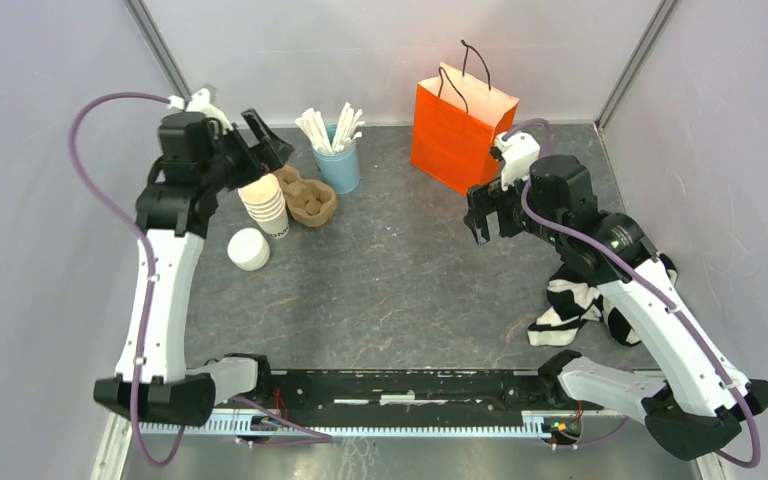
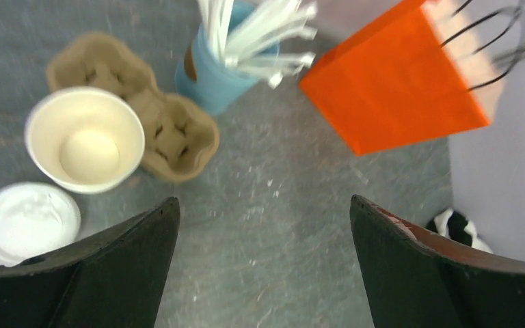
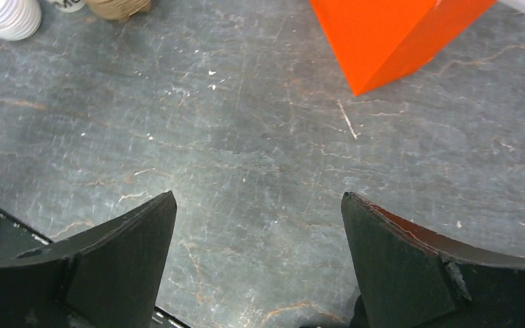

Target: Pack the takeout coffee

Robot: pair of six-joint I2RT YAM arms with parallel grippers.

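See the left gripper [image 2: 263,200] spread wide, nothing in it. Ahead of its left finger, find a stack of open cups [image 2: 85,140], brown cup tray [image 2: 178,137] just beside, white lids [image 2: 26,220] nearer. See the right gripper [image 3: 258,195] spread wide too, empty, orange bag [image 3: 389,34] ahead. No telling where the lidded takeout coffee sits.

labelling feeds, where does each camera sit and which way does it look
Top external: above and behind the arm bases, looking down on the table; both arms show, left pincer near the cup stack, right pincer near the orange bag.
Left wrist: on the left arm, facing down at cup stack, lid, carrier; its open pincer at bottom.
Right wrist: on the right arm, facing down at table; open pincer at bottom.
Shared: both wrists see the orange bag.
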